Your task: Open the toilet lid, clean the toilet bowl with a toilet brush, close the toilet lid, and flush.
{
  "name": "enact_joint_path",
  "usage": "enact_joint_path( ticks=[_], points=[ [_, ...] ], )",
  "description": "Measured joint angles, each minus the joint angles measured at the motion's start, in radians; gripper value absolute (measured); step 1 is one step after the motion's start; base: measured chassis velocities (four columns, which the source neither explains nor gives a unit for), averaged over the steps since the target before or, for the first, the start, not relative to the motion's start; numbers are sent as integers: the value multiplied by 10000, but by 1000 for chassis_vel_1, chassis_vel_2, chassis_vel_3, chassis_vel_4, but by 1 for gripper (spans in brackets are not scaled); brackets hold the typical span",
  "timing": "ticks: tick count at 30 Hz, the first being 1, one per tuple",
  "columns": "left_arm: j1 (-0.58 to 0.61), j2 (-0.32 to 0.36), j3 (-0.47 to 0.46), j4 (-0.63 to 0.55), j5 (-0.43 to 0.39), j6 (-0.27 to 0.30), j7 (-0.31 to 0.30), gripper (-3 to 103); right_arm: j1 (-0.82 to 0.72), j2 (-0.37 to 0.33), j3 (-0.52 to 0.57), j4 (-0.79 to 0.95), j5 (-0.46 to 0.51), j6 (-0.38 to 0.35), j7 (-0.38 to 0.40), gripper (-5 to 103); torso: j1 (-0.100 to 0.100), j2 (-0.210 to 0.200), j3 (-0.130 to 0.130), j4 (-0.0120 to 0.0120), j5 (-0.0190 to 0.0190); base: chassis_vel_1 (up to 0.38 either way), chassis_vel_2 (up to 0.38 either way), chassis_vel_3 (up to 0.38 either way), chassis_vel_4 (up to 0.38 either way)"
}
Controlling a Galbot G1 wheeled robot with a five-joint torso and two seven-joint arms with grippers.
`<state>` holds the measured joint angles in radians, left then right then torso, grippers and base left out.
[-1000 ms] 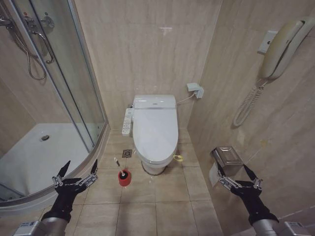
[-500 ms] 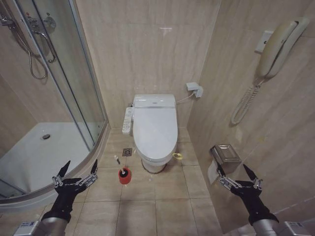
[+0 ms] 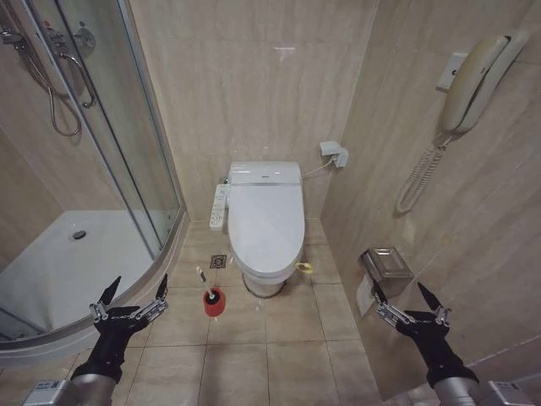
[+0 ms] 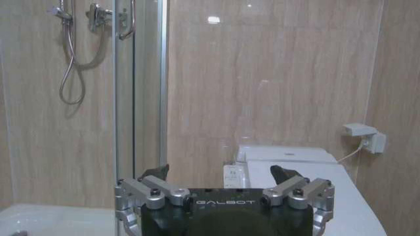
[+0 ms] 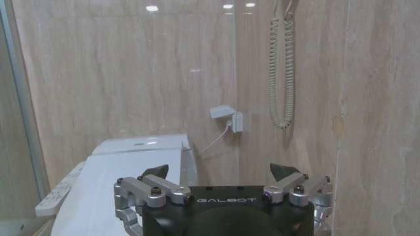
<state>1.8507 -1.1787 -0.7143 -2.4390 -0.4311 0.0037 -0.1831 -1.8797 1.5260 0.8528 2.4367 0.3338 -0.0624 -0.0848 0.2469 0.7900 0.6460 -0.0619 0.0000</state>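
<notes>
smooth white plastic toilet lid (image 3: 267,222) down | left gripper (image 3: 130,295), right gripper (image 3: 407,299) spread, empty, well short of it | risk: right arm scraping beige wall beside lid

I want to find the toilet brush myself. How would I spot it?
Find the white toilet bowl against the back wall. On the floor tiles beside its front, toward the shower, stands the toilet brush. Its small round red holder and thin white handle set it apart.

We see our black-and-silver right hand (image 5: 223,173) w/ fingers spread, the smooth white plastic toilet lid (image 5: 111,184) shut ahead, coiled beige phone cord (image 5: 283,73) on tiled wall.
</notes>
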Motion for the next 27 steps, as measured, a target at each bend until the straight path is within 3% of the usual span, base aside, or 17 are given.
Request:
enact_joint_path(
  ticks=[27],
  points=[
    [0, 0, 0, 0, 0, 0, 0, 100, 0, 0, 0, 0, 0, 0, 0, 100, 0, 0, 0, 0, 0, 0, 0, 0, 0]
  ],
)
